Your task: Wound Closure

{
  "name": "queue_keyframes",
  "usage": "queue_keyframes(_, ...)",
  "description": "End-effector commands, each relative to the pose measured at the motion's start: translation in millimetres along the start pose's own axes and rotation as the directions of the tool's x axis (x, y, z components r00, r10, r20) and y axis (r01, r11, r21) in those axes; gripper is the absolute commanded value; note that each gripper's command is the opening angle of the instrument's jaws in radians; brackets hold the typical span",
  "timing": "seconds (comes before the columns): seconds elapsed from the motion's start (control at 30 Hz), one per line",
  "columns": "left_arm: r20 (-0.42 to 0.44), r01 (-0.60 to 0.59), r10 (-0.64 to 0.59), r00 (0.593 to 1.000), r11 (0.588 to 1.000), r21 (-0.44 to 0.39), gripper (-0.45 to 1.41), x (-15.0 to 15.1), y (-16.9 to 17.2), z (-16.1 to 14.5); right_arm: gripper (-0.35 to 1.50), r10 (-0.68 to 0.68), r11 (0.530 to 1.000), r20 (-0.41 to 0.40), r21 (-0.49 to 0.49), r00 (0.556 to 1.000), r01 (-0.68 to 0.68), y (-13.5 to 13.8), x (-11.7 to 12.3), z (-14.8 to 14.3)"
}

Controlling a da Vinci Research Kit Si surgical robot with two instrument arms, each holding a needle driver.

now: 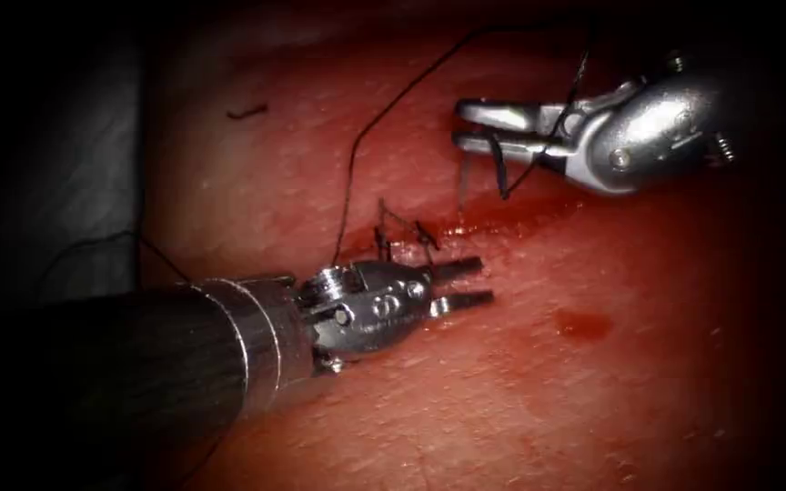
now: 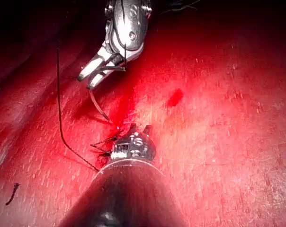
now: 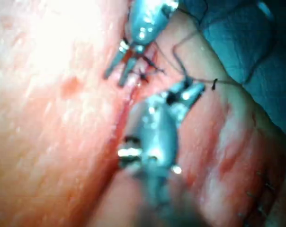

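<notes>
Just above the cut (image 1: 502,218), the right tool (image 1: 470,125) grips the needle (image 1: 463,177), whose tip enters the tissue (image 1: 593,409), thread (image 1: 384,109) trailing; the left tool (image 1: 475,282), jaws parted, holds nothing.

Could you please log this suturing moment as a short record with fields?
left tool: open, holds nothing, over the cut
right tool: holds the needle near one end, thread draped across it
needle: hangs from the right tool toward the cut; tip entry unclear
knots: on the cut beside the left tool
thread scrap: on the tissue, left of the cut
</notes>
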Motion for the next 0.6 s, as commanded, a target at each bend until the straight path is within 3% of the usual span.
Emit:
queue_keyframes(0.03, 0.001, -0.001, 0.001, 1.000, 1.000, -0.003, 0.04, -0.3, 0.4, 0.9, -0.35, 0.003, 1.000, -0.004, 0.001, 1.000, -0.003, -0.7, -0.2, 0.8)
queue_keyframes(0.6, 0.011, 0.007, -0.006, 1.000, 1.000, -0.012, 0.09, -0.3, 0.0, 0.2, -0.35, -0.043, 0.999, -0.020, 0.005, 0.999, 0.043, -1.6, -0.7, 0.5)
